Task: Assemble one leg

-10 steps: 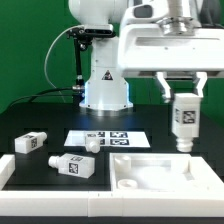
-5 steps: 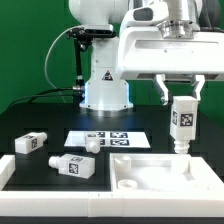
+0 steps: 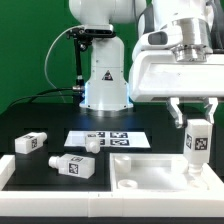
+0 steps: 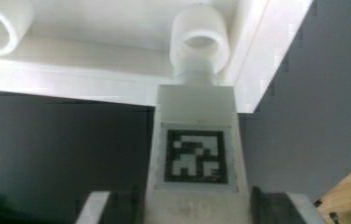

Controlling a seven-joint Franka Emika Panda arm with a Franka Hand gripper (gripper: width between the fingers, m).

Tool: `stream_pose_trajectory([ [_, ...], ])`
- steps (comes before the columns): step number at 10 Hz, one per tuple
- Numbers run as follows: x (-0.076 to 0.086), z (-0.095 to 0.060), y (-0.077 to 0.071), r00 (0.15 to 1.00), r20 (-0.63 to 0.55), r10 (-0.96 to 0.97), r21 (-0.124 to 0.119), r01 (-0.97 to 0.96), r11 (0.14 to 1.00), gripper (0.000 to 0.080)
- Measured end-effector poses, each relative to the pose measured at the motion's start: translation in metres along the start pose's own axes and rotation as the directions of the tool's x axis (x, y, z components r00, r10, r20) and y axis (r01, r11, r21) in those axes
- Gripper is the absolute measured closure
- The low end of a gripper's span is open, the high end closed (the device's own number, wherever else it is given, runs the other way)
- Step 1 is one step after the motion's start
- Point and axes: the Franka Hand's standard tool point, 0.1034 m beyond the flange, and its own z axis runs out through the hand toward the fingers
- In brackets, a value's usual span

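The white Panda arm carries a triangular warning label on its base; no writing on it is legible. The flat white tray-shaped part lies at 5 o'clock in the exterior view. The marker board lies at 6 o'clock from the base. The gripper is clamped on the leg, which hangs upright at 3 o'clock with its peg down over the tray's corner. The leg's square tag bears no text. A loose leg and a second loose leg lie at 8 o'clock.

No words or numbers legible: small triangular sign on robot base, symbol too small to read; black-and-white square tags on held leg, rear loose leg, near loose leg, marker board.
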Motion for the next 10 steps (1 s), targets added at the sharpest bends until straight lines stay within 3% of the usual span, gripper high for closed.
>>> stream_pose_trajectory([
  [6,-0.013,0.025,-0.007,1.000,0.021,-0.015,-0.001,0.015,1.000,0.0515],
  [10,-0.014,0.025,-0.006,0.999,-0.039,-0.028,-0.010,0.028,1.000,0.0515],
])
